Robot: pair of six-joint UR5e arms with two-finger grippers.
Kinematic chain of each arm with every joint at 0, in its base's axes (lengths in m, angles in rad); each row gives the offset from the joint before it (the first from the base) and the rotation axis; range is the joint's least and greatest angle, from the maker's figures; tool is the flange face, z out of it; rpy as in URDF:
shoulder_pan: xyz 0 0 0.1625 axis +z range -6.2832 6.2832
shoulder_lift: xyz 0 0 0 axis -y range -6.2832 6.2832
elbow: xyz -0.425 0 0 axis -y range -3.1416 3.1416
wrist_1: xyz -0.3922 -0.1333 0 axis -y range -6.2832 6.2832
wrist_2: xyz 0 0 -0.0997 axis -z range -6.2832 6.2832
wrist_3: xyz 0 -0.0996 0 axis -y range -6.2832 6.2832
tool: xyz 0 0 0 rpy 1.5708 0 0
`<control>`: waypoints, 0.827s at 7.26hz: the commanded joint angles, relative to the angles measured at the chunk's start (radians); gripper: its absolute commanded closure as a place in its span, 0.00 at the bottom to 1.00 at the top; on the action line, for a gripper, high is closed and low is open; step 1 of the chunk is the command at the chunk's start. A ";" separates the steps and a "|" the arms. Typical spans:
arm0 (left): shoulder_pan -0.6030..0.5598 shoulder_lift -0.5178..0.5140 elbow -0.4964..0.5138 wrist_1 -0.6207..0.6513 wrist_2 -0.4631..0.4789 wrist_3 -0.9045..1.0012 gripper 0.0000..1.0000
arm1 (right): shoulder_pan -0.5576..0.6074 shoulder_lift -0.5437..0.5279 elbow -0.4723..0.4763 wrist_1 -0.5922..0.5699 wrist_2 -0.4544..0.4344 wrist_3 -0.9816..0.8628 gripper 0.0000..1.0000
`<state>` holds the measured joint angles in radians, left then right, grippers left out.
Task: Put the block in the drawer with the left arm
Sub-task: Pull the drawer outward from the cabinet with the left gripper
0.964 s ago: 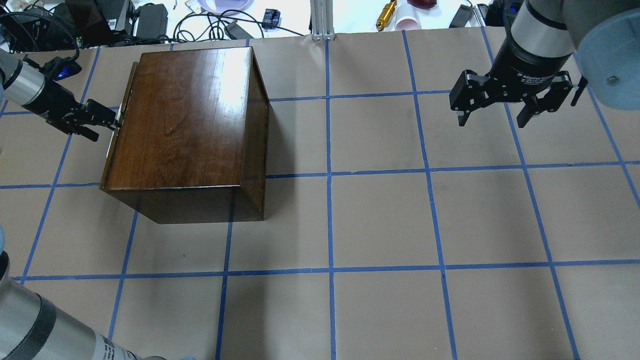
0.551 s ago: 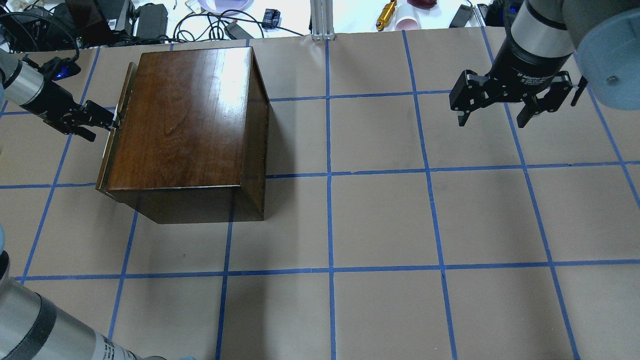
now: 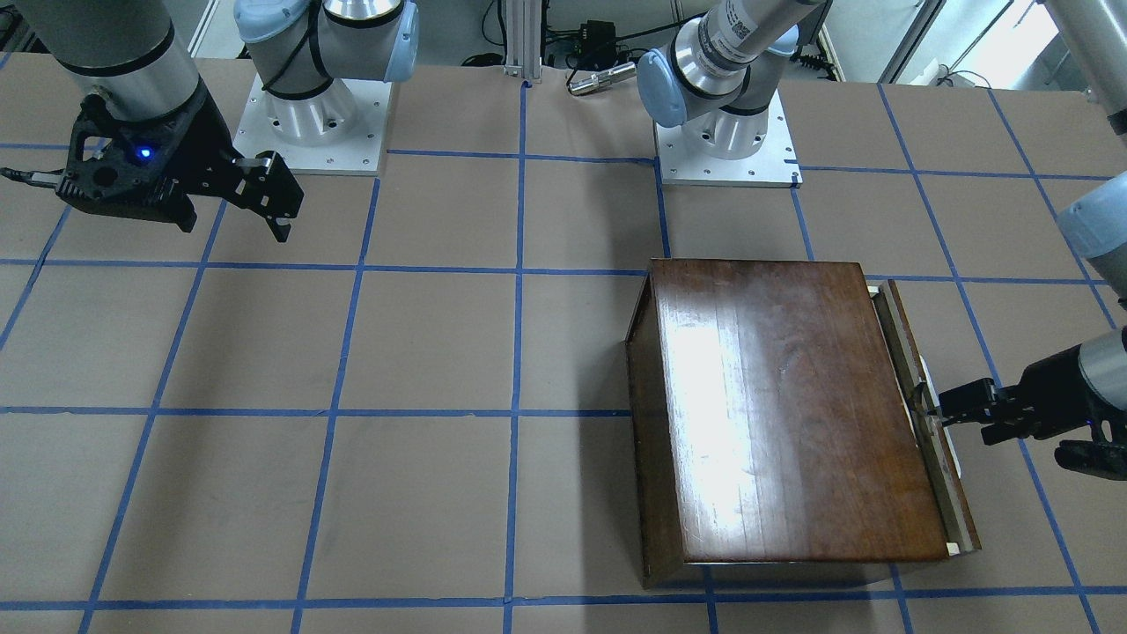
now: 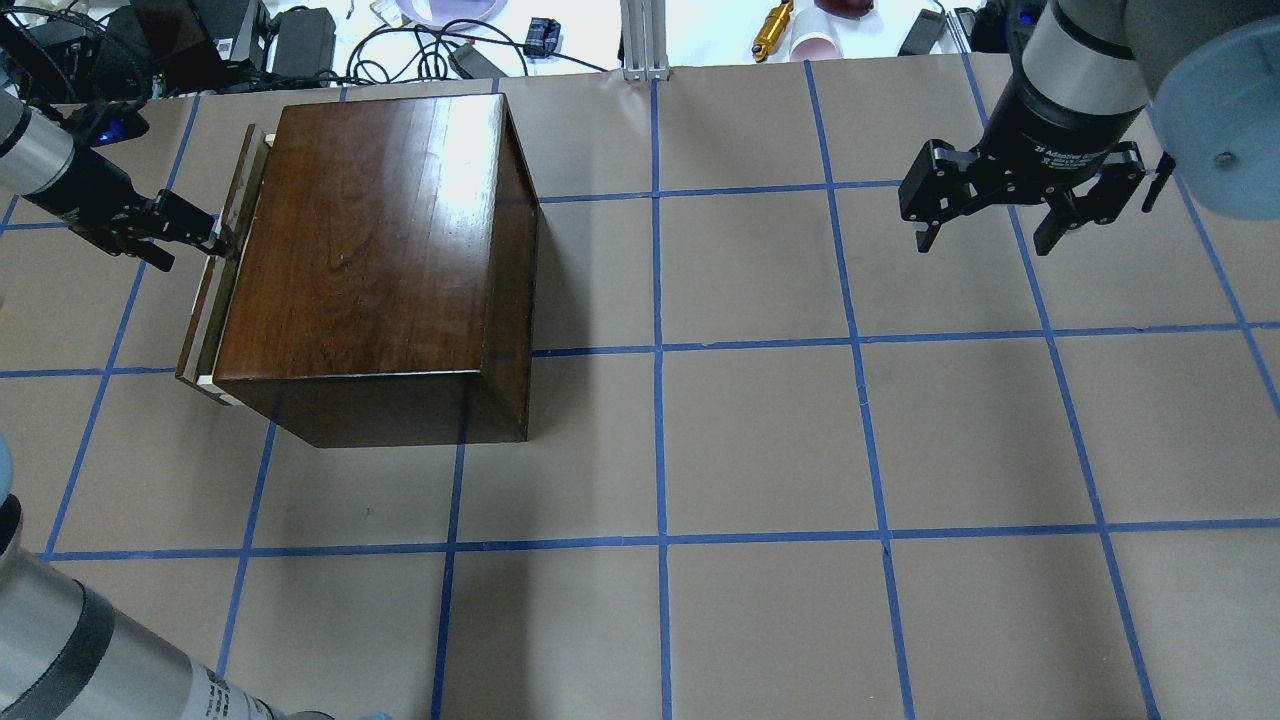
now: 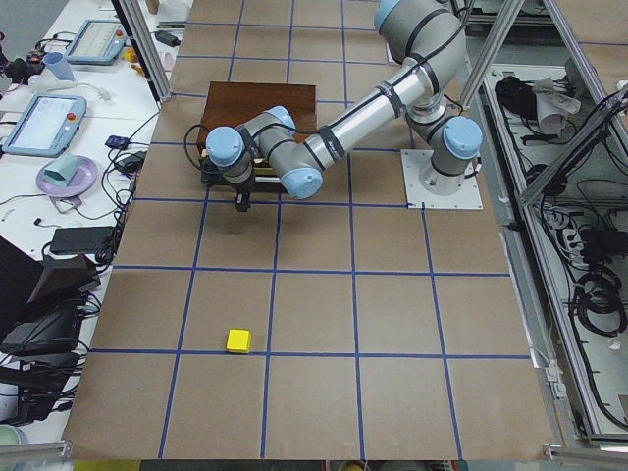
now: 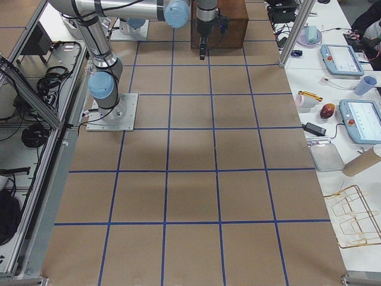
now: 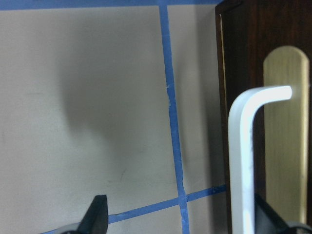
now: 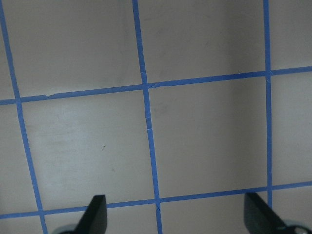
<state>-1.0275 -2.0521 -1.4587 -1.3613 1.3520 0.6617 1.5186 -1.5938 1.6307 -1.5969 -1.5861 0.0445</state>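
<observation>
The dark-brown wooden box (image 4: 370, 240) stands on the table's left half, but on the right in the front-facing view (image 3: 792, 405). Its drawer (image 4: 212, 300) is out by a narrow gap, and a pale strip shows behind the dark front panel (image 3: 920, 396). My left gripper (image 4: 215, 240) is at the panel. In the left wrist view it (image 7: 180, 209) is open, with the white handle (image 7: 241, 161) just inside one finger (image 7: 268, 214). The yellow block (image 5: 238, 340) lies far from the box in the exterior left view only. My right gripper (image 4: 985, 235) hangs open and empty over the far right.
Cables, a yellow tool (image 4: 772, 28) and cups lie beyond the table's far edge. The two arm bases (image 3: 308, 114) (image 3: 726, 145) stand at the robot's side. Tablets and a plate (image 5: 67, 175) sit on the side bench.
The drawer has slid out to the left from the box by a small gap. My left gripper has moved left with the handle. The right arm has not moved.
</observation>
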 commanded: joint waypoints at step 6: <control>0.003 -0.011 0.034 0.005 0.051 0.032 0.00 | 0.000 0.000 0.000 0.000 0.000 0.000 0.00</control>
<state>-1.0248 -2.0605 -1.4337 -1.3557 1.3917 0.6887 1.5186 -1.5938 1.6306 -1.5969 -1.5861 0.0445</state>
